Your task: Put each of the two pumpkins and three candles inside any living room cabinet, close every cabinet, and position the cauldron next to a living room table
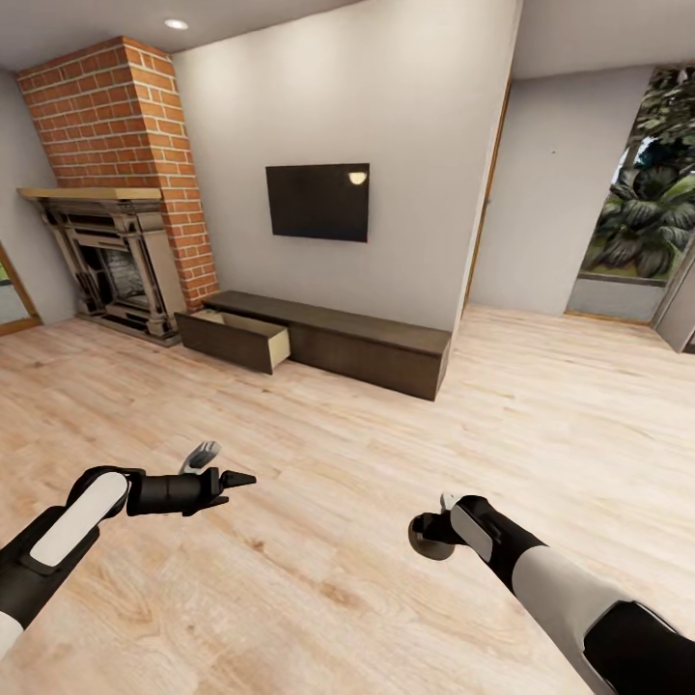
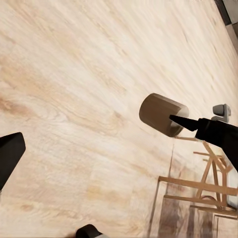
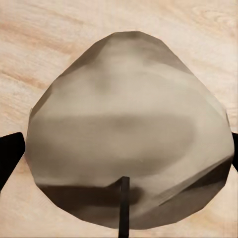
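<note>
A taupe candle with a dark wick sits between the fingers of my right gripper, which is shut on it low over the floor. The same candle appears as a short cylinder in the left wrist view. My left gripper hangs open with nothing in it, to the left at about the same height. The long dark brown cabinet stands against the far wall under the TV. Its leftmost drawer is pulled out, and its pale inside shows. The pumpkins and the cauldron are out of view.
A brick fireplace stands left of the cabinet. A black TV hangs on the wall. A doorway and a window with plants lie to the right. Wooden floor stretches from me to the cabinet. A pale wooden piece of furniture with legs stands on the floor.
</note>
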You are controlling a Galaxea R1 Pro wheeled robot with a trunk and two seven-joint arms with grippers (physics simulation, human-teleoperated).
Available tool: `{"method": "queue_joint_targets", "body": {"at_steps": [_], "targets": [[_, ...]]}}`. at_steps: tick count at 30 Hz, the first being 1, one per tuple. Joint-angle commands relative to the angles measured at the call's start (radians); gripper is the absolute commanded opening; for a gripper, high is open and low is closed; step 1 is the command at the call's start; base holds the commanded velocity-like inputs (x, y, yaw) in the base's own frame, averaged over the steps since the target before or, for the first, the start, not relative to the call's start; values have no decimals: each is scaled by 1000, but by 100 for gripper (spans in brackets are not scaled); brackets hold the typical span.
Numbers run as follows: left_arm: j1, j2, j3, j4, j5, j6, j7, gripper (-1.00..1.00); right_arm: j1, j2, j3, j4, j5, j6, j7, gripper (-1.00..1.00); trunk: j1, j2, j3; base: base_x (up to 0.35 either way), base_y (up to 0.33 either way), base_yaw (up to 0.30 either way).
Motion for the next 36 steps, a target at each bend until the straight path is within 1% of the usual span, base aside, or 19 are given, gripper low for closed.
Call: {"method": "queue_joint_targets", "body": {"at_steps": [1,32,36], "targets": [[-1,1,-1,0,-7,1,-8,100,-1,-1,7,-3,-12,2,-9,-100,1,-1,-1,317,-4,0],[-1,1,-1,0,-7,1,-8,100,-1,0,9,-3,-9,-3,-9,-100,1,-1,-1,324,0,0],[-1,1,-1,1,-7,1,-8,100,-1,0,8,-3,-9,-14,-10,-100,1,-1,-1,334,0,0]]}}
